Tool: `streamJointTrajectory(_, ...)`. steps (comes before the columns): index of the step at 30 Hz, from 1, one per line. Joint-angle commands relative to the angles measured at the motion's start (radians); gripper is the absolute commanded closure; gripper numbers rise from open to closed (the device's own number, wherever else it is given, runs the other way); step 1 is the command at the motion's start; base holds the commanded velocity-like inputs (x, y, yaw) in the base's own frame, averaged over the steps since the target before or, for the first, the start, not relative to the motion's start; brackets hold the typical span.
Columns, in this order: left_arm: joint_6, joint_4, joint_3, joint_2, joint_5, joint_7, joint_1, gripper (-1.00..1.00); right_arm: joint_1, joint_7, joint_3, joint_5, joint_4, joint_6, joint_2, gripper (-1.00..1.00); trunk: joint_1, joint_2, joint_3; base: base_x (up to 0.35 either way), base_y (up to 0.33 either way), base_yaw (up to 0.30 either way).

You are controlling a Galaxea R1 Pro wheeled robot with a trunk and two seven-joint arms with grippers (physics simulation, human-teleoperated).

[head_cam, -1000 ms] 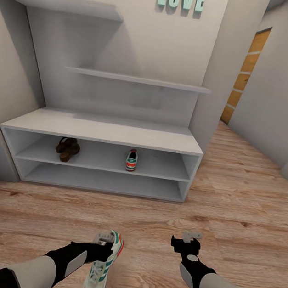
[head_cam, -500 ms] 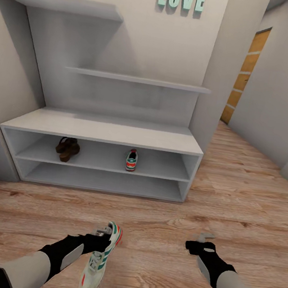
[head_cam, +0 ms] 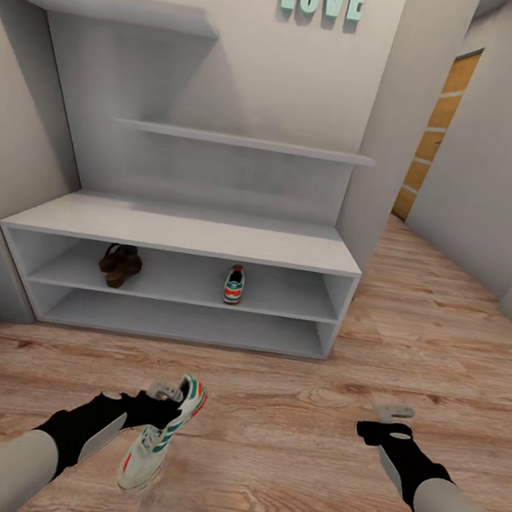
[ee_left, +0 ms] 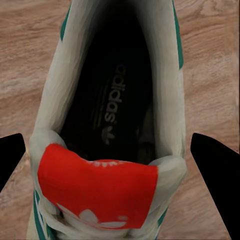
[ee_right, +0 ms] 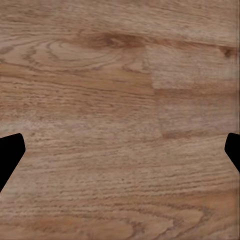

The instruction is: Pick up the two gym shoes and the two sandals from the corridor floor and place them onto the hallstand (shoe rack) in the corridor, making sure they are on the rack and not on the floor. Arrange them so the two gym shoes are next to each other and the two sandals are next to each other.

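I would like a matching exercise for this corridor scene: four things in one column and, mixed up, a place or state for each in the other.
Things:
1. sneaker at the left gripper
2. second sneaker
3. sandals
4. right gripper

Places or states:
A. left part of the rack's upper open shelf
B. open, holding nothing, over the floor
C. off the rack, low over the floor
D. upper open shelf, right of centre

Pairs: 1-C, 2-D, 3-A, 4-B
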Motion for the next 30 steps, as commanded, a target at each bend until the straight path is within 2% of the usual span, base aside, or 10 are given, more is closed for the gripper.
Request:
streamJointTrajectory(1,-0.001,-0.014,0.0,0.01,-0.036,-0.032,0.0,1.0,0.0,0.007,0.0,0.0,0.0,0.0,-0.002,-1.0,0.0,0.0,0.0,0.0,0.0,0.0)
streamJointTrajectory(4,-0.001,-0.08,0.001,0.044,-0.129,-0.125,0.0,1.0,0.0,0.06,0.001,0.003,-0.001,0.0,-0.01,-1.0,0.0,0.0,0.0,0.0,0.0,0.0)
streamJointTrajectory(7,-0.002,-0.129,0.002,0.065,-0.162,-0.16,0.0,1.0,0.0,0.122,0.002,0.011,-0.002,-0.001,-0.025,-1.0,0.0,0.0,0.0,0.0,0.0,0.0)
streamJointTrajectory(14,0.001,-0.229,0.003,0.09,-0.195,-0.206,-0.003,1.0,0.0,0.271,0.003,0.072,-0.003,-0.001,-0.052,-1.0,0.0,0.0,0.0,0.0,0.0,0.0)
streamJointTrajectory(19,0.006,-0.234,0.004,0.09,-0.2,-0.21,-0.03,1.0,0.0,0.295,0.002,0.12,-0.003,-0.003,-0.056,-1.0,0.0,0.0,0.0,0.0,0.0,0.0)
streamJointTrajectory(23,0.007,-0.169,0.004,0.079,-0.201,-0.199,-0.04,1.0,0.0,0.301,0.002,0.136,-0.003,-0.004,-0.057,-1.0,0.0,0.0,0.0,0.0,0.0,0.0)
streamJointTrajectory(25,0.005,-0.092,0.005,0.058,-0.202,-0.135,-0.044,1.0,0.0,0.303,0.002,0.142,-0.003,-0.005,-0.058,-1.0,0.0,0.0,0.0,0.0,0.0,0.0)
streamJointTrajectory(27,0.001,-0.029,0.005,0.037,-0.201,0.01,-0.046,1.0,0.0,0.304,0.002,0.144,-0.003,-0.005,-0.058,-1.0,0.0,0.0,0.0,0.0,0.0,0.0)
streamJointTrajectory(28,-0.002,-0.005,0.004,0.023,-0.201,0.114,-0.046,1.0,0.0,0.304,0.002,0.145,-0.003,-0.005,-0.057,-1.0,0.0,0.0,0.0,0.0,0.0,0.0)
streamJointTrajectory(30,-0.005,0.011,0.004,0.007,-0.2,0.193,-0.047,1.0,0.0,0.305,0.002,0.146,-0.002,-0.005,-0.057,-1.0,0.0,0.0,0.0,0.0,0.0,0.0)
